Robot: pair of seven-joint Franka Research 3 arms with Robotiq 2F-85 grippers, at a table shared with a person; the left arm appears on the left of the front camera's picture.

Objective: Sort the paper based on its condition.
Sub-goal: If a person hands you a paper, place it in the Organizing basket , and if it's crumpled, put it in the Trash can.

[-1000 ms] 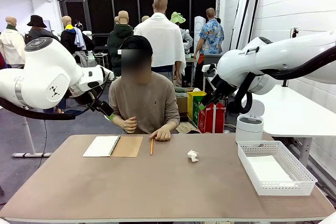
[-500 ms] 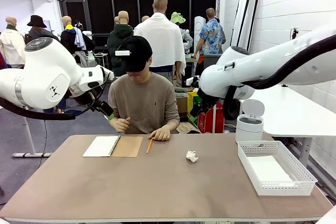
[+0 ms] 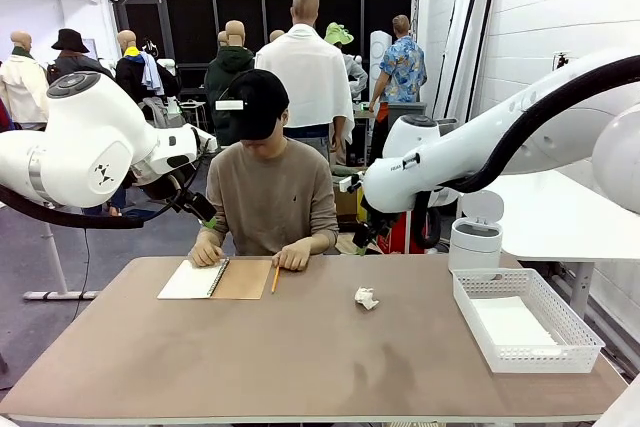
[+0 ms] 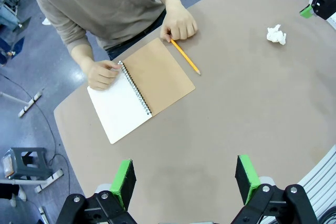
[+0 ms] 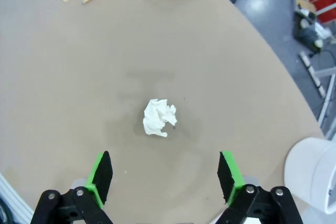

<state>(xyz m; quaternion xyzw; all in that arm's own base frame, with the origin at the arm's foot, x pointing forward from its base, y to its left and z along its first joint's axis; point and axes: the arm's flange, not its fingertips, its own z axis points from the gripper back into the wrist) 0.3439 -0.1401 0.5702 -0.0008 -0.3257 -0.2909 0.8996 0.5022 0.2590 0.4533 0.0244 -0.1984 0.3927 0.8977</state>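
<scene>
Crumpled paper [image 5: 160, 117] below open right hand [image 5: 164, 178]

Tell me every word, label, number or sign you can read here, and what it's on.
None can be read.
right arm: small dark print near the wrist, too small to read.
left arm: a small dark logo mark, no letters legible.
notebook, crumpled paper, basket: no writing visible.

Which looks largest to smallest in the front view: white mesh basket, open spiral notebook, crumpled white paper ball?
1. White mesh basket, though it sits nearer the camera.
2. Open spiral notebook.
3. Crumpled white paper ball.
</scene>
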